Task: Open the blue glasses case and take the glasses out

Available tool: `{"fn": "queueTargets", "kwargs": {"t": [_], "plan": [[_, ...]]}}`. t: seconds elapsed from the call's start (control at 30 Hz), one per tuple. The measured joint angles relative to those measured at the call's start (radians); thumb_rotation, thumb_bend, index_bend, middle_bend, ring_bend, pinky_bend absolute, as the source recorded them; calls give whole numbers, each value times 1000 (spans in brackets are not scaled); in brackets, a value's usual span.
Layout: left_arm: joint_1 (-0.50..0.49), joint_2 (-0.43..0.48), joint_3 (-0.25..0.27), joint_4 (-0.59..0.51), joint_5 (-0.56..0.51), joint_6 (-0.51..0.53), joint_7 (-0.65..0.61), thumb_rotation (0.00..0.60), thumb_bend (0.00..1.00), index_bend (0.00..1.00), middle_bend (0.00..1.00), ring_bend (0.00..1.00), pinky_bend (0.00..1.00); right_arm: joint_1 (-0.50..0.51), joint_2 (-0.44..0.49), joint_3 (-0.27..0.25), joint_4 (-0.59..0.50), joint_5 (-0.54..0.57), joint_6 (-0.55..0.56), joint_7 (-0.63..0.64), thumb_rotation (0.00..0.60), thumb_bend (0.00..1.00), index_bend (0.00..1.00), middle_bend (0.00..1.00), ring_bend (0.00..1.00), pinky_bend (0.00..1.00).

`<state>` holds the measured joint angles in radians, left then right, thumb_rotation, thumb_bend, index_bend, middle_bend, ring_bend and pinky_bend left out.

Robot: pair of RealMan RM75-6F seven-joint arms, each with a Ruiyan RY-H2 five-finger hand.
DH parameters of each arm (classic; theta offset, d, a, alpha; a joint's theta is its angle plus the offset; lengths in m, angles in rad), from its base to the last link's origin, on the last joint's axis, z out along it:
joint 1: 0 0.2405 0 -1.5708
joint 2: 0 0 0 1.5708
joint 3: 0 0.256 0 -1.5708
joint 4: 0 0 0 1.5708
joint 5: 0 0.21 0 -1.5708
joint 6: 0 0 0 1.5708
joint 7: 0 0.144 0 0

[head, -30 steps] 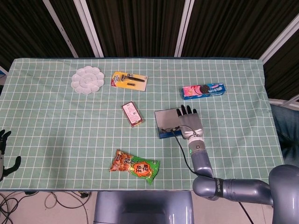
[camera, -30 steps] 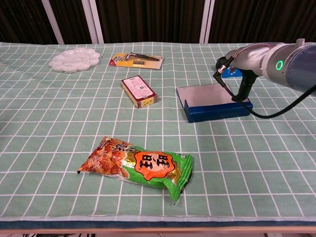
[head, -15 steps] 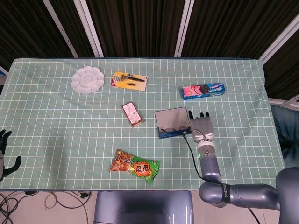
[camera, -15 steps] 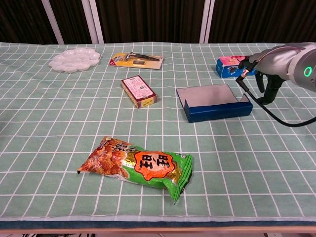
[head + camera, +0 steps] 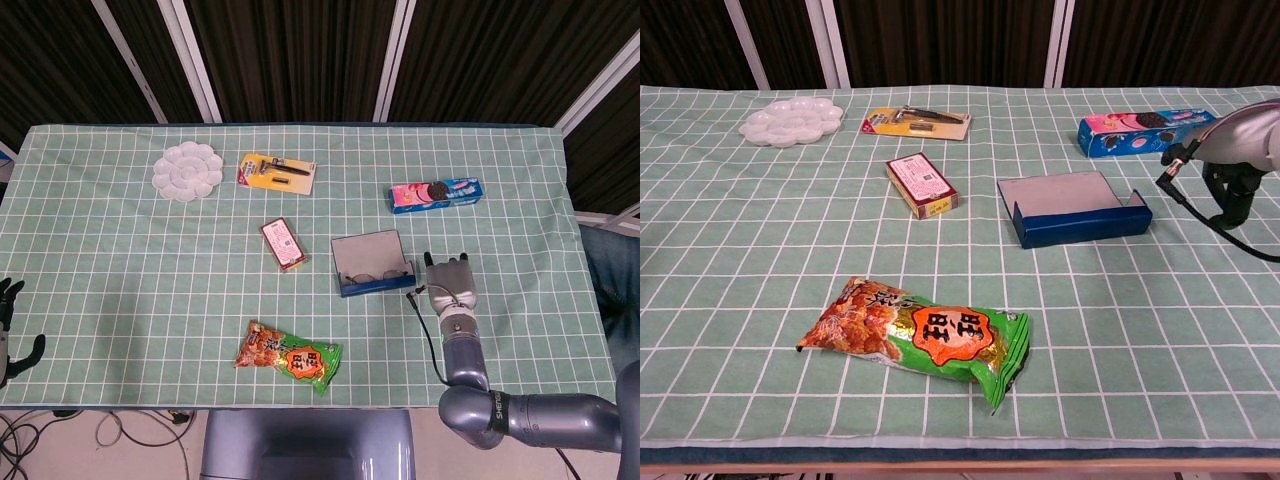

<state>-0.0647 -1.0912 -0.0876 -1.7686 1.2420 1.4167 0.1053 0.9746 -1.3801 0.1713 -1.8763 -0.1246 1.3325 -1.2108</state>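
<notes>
the snack bag (image 5: 290,358) is seen nearest, in front and to the left of the blue glasses case (image 5: 372,263), which lies open with the glasses (image 5: 378,274) inside. the right hand (image 5: 452,282) is held just right of the case, apart from it, empty; whether its fingers are spread cannot be told. the left hand (image 5: 10,330) is far to the case's left, above the table's left end, its fingers loosely apart and empty, and the cookie box (image 5: 435,194) lies beyond the case.

Bare cloth all around the open case (image 5: 372,266). Right hand (image 5: 450,279) just right of it, apart. Red box (image 5: 284,245) left; cookie box (image 5: 435,194) behind; snack bag (image 5: 289,357) front-left.
</notes>
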Motion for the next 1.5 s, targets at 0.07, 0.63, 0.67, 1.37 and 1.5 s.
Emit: {"fn": "queueTargets", "kwargs": {"t": [0.07, 0.63, 0.67, 1.37, 1.5], "plan": [[0, 0, -1, 0, 0, 1, 0, 600, 386, 70, 0, 0, 0, 3, 15, -5, -18, 32, -11, -16, 600, 454, 20, 522, 283, 170], [0, 0, -1, 2, -3, 0, 0, 600, 386, 70, 0, 0, 0, 38, 58, -52, -68, 105, -138, -15, 600, 462, 20, 509, 273, 170], [0, 0, -1, 2, -3, 0, 1, 600, 386, 71, 0, 0, 0, 42, 58, -56, -68, 108, -142, -11, 600, 464, 20, 510, 272, 170], [0, 0, -3, 0, -9, -1, 2, 600, 386, 70, 0, 0, 0, 66, 46, -82, -55, 89, -176, 81, 600, 493, 20, 521, 273, 170], [0, 0, -3, 1, -10, -1, 1, 600, 386, 70, 0, 0, 0, 64, 40, -83, -35, 82, -186, 109, 600, 499, 20, 524, 274, 170]]}}
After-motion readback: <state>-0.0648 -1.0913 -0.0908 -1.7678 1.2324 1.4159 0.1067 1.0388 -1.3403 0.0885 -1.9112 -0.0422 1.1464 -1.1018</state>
